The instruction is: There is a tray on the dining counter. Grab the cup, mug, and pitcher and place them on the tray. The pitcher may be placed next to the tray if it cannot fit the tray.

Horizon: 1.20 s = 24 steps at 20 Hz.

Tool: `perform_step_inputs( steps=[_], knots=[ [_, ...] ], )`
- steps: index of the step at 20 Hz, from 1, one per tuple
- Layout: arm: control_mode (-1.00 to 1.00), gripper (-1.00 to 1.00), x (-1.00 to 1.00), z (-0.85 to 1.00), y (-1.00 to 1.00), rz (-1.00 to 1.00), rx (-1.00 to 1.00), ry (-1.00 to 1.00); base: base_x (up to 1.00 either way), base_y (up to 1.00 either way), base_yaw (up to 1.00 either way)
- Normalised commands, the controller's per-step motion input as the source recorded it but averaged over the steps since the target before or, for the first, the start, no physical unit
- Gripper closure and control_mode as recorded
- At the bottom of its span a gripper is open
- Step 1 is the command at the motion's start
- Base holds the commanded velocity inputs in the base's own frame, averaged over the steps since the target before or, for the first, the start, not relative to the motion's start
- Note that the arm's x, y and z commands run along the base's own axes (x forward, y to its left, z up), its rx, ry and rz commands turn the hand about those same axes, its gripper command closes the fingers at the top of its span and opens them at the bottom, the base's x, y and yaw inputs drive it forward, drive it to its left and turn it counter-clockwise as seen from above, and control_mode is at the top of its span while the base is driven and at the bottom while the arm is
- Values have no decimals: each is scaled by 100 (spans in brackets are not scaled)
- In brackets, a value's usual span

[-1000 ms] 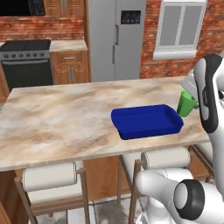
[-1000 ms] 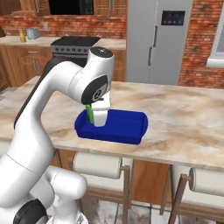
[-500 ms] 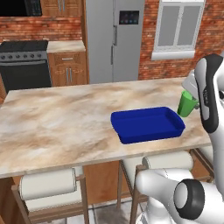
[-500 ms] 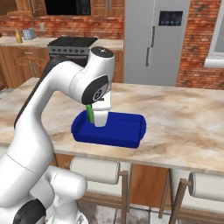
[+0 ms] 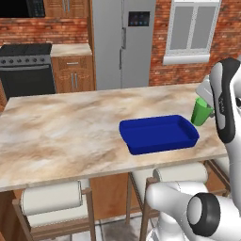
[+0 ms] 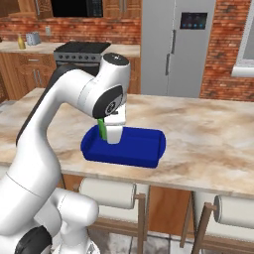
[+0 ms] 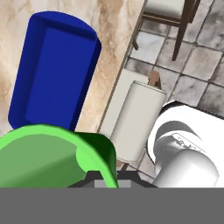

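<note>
Dining counter (image 5: 61,134) with blue tray (image 5: 158,134) on top

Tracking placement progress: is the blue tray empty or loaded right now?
Empty. The tray shows a bare blue floor in the left base and hand views; the green vessel is off it, gripped by the shut claw.

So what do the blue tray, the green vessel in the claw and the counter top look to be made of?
Tray: likely plastic, uniform deep blue with a soft sheen and rounded moulded corners. Green vessel: probably plastic or glazed ceramic; flat bright green, smooth, opaque, so the look leaves it open. Dining counter top: polished stone, judging by its beige marbled veining, on a wooden base.
</note>
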Motion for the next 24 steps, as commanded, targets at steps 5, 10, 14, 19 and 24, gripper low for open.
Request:
perform_step_inputs(
  steps=[5, 10, 14, 19, 24],
  knots=[
    [-100, 100, 0, 0, 0, 1, 0, 2, 0, 0, 0],
    [-100, 100, 9, 0, 6, 3, 0, 7, 0, 0, 0],
    [-100, 100, 36, 0, 15, 3, 0, 3, 0, 0, 0],
    [-100, 100, 32, -13, 21, 9, 0, 0, 0, 0, 0],
    [-100, 100, 36, -14, 35, 5, 0, 0, 0, 0, 0]
  ],
)
